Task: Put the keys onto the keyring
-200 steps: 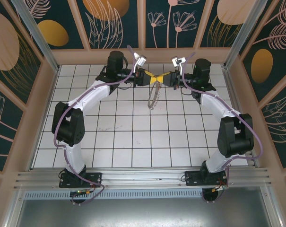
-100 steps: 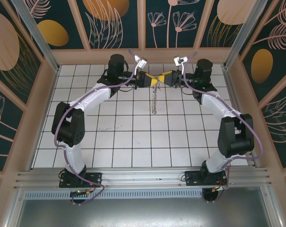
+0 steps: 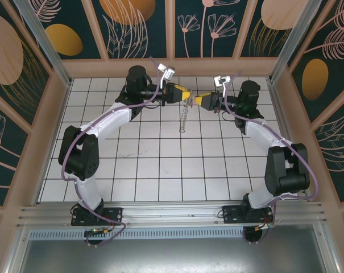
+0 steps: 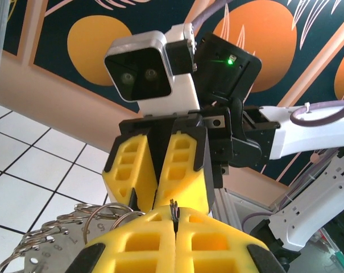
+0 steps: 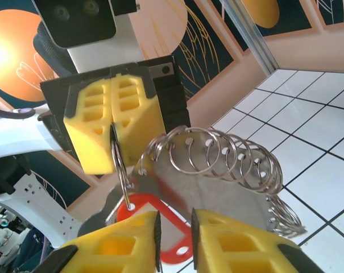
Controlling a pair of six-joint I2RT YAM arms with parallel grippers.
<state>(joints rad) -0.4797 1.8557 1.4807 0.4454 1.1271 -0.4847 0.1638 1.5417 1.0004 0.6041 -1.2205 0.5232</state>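
Threading step, above the table's [image 3: 160, 165] far edge: left end effector [image 3: 182, 93] is clamped tight on the keyring [image 5: 120, 168]; right end effector [image 3: 200, 101], slightly parted, loosely straddles the red key [image 5: 172, 223]. Next, probably: regrip it and feed its hole onto the ring

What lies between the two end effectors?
In the top view, the keyring, with rings hanging below, lies between the left end effector and the right end effector.

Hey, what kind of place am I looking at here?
Likely a lab robot booth: left arm and right arm bolted to a metal rail, a white gridded table, patterned walls closing it in.
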